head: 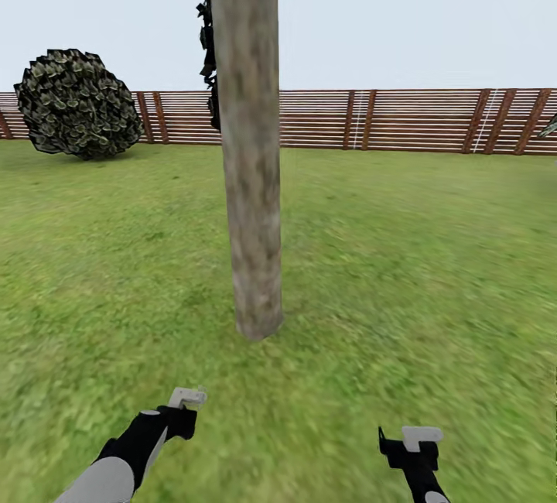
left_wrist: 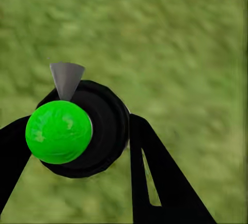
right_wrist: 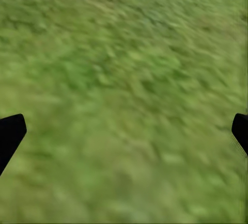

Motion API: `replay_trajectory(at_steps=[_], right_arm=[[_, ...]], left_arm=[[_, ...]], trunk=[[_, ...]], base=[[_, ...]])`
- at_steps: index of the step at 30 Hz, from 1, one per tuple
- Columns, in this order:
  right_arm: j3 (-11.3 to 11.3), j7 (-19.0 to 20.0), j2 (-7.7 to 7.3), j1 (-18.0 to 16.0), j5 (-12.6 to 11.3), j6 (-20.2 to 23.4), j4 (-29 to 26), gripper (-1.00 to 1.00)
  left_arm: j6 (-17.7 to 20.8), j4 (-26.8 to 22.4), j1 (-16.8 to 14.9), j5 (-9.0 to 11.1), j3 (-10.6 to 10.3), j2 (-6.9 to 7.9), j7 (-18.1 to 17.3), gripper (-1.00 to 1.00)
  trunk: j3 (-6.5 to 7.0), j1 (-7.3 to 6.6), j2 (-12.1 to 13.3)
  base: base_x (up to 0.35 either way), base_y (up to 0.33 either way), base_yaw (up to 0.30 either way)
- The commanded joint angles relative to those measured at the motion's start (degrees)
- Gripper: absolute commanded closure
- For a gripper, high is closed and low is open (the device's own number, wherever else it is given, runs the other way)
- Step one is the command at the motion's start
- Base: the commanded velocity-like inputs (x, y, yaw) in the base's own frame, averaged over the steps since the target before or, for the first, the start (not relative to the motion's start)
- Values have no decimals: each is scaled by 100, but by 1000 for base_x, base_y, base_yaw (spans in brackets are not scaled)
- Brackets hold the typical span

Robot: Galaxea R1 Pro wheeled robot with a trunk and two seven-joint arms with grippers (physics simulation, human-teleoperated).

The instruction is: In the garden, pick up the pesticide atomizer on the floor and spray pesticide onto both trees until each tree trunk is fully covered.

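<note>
Head view: the tree trunk (head: pixel 251 147) stands upright on the lawn (head: pixel 402 271), ahead of both arms and nearer the left arm, with the slatted fence (head: pixel 402 120) and a round bush (head: pixel 76 104) along the far edge. Left wrist view: the left gripper (left_wrist: pixel 77 146) is clamped on the pesticide atomizer (left_wrist: pixel 77 131), which has a green ball and grey nozzle, above grass. Right wrist view: the right gripper (right_wrist: pixel 124 131) fingers stand wide apart over grass.
</note>
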Motion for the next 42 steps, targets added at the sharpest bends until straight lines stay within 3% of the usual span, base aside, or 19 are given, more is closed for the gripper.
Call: replay_trajectory(at_steps=[1,9,21,28,29,42], right_arm=[[-36,-23,2,15,56,-14,7,-100],[-35,-34,11,118,47,-14,3,-100],[-35,-26,4,130,47,-14,3,-100],[-35,-33,4,135,47,-14,4,-100],[-34,-25,4,135,64,-14,3,-100],[-35,-25,-6,135,64,-14,3,-100]], left_arm=[[39,-121,9,-45,53,-18,-44,100],[311,-425,54,-44,57,-73,-41,100],[308,-540,74,-44,34,-174,-32,100],[295,-555,75,-44,22,-201,-32,100],[1254,-1826,-5,-44,-22,-125,-124,100],[1246,-1829,-25,-44,-17,-125,-128,100]], trunk=[[-6,1,-2],[-6,1,-2],[-6,1,-2],[-6,1,-2],[-6,1,-2],[-6,1,-2]], base=[[156,-256,0],[129,-261,0],[86,-265,-2],[306,-107,-231],[-2,0,0],[-30,0,0]])
